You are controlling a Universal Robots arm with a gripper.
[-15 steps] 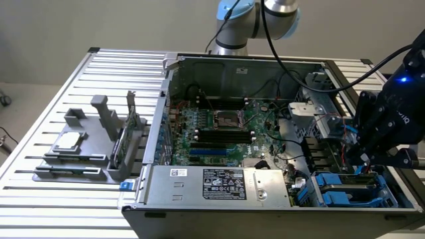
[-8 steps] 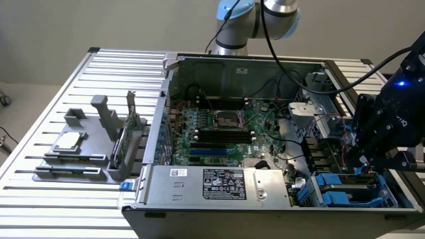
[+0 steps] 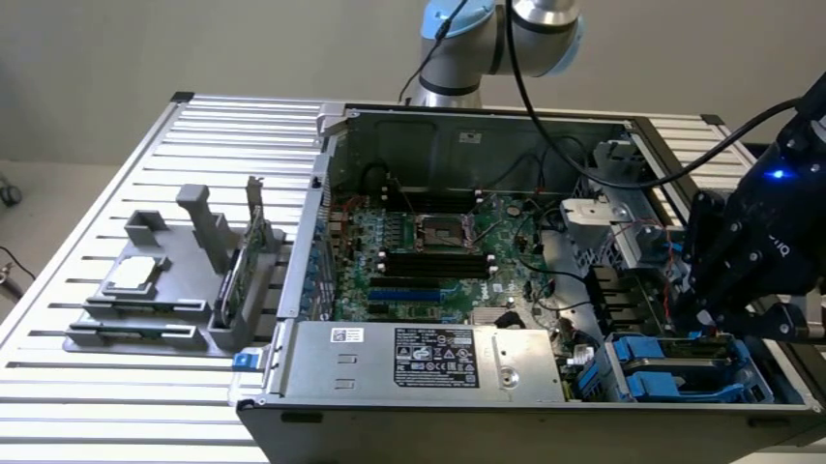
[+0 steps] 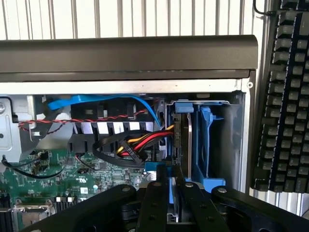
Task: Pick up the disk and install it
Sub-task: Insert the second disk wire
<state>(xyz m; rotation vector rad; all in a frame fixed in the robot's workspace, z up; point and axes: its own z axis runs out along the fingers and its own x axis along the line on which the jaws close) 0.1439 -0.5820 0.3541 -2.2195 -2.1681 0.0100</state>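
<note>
Tool point(image 4: 172, 193) narrowly closed on upright edge of the disk point(image 4: 182, 140), disk standing in blue drive bay point(image 4: 208, 145) at computer case point(image 3: 387, 406) corner, keyboard point(image 4: 285, 96) beside case on bench point(image 3: 77, 387).

A slatted white table point(image 3: 77, 406) (ribbed) carries an open computer case point(image 3: 516, 406) and grey parts tray point(image 3: 135, 333).

A plain beige wall point(image 3: 193, 48) stands behind a table point(image 3: 77, 290) of ribbed silvery slats. On the exterior view's left, pale floor point(image 3: 39, 193) shows beside it. The light is even and soft, without hard shadows.
</note>
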